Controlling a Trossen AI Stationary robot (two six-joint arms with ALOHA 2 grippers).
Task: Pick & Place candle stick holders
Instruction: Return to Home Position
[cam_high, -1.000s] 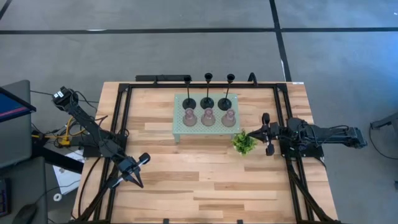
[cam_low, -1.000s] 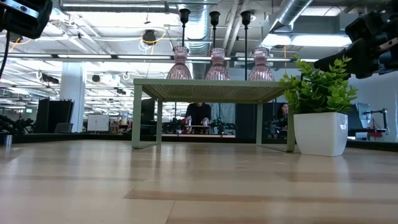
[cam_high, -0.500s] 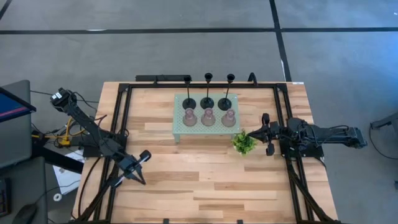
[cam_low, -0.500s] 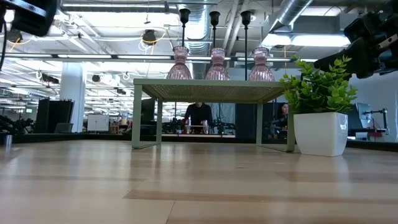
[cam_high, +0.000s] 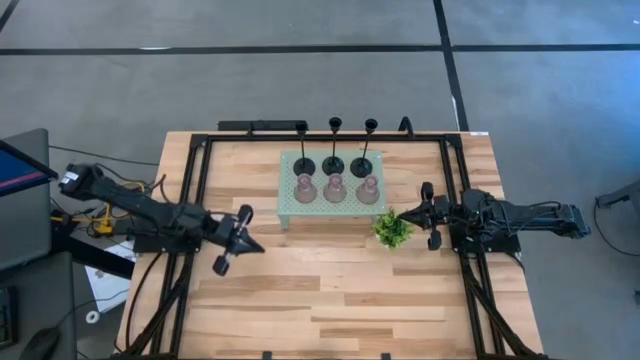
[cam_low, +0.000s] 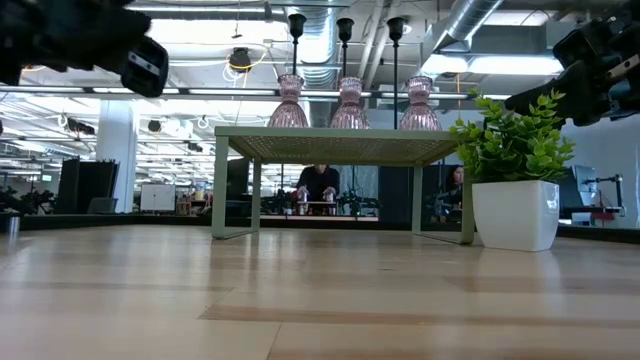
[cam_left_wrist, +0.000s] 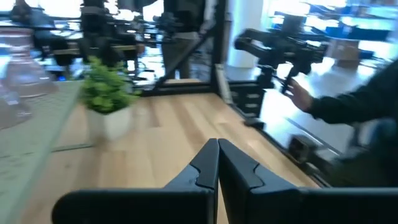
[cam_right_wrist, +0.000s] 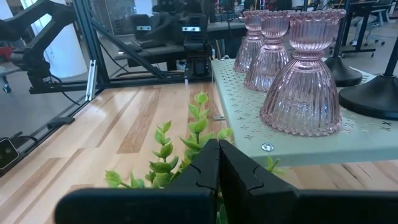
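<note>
High view: pale green perforated metal shelf (cam_high: 290, 205) stands far-centre on the light wood-plank table (cam_high: 330, 295). On it, near row: 3 squat pink ribbed-glass candle holders (cam_high: 334, 188) w/ scalloped rims. Far row: 3 black candle holders (cam_high: 333, 163), thin stems on round disc bases. Small leafy green plant in a white boxy pot (cam_high: 392, 229) sits just beside the shelf's right corner. Left gripper (cam_high: 252, 244) hangs over the table's left part, apart from the shelf, fingers pressed together, empty. Right gripper (cam_high: 412, 213) is just beside the plant, fingers also together, empty.
</note>
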